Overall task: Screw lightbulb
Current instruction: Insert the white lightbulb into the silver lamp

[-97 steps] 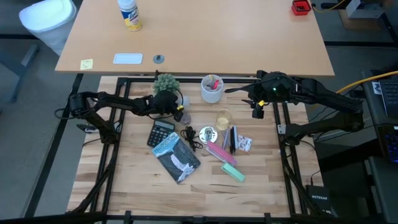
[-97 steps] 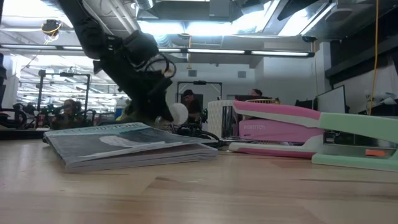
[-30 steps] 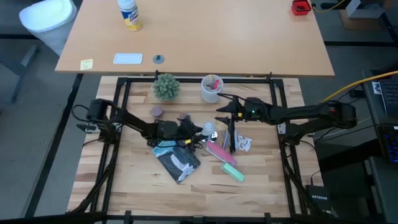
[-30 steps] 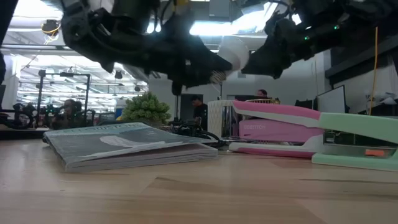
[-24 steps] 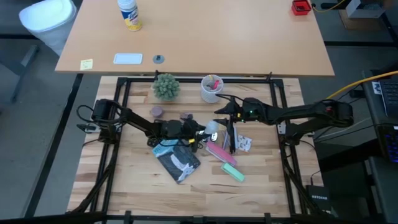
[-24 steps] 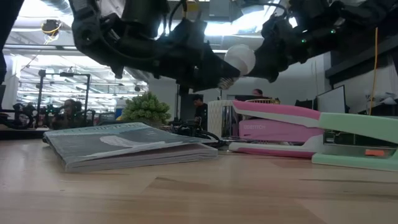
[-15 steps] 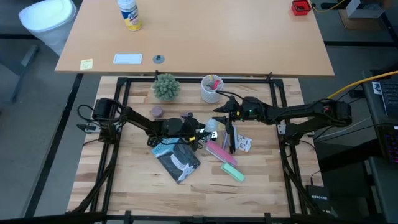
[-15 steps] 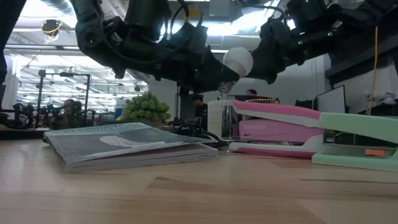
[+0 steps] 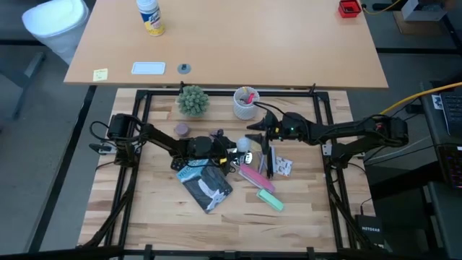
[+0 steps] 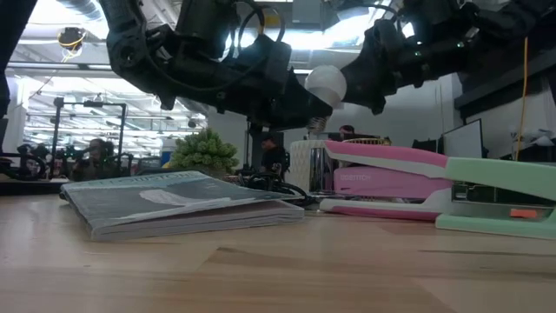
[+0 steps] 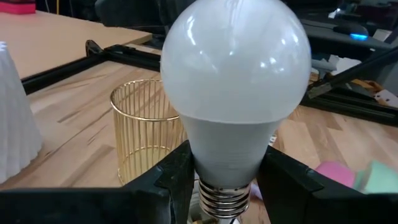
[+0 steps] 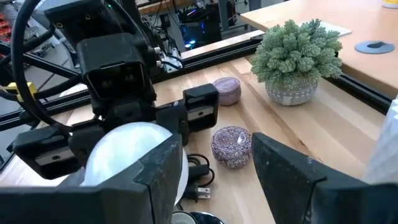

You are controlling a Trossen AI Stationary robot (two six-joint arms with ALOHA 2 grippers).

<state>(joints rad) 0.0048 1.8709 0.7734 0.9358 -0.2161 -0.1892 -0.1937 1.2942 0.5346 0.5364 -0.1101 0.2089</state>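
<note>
Left pincer [image 11: 224,186] clenched on lightbulb [image 11: 235,93] — right pincer [image 12: 214,168] spread beside its globe, above the table [image 9: 144,209].

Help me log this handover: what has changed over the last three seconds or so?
Both arms left the table's back edge and met over the middle. The left gripper lifted the lightbulb by its base off the table; the right gripper swung in, and its jaws are now beside the globe. The book, pink stapler, plant and white cup stayed put.
</note>
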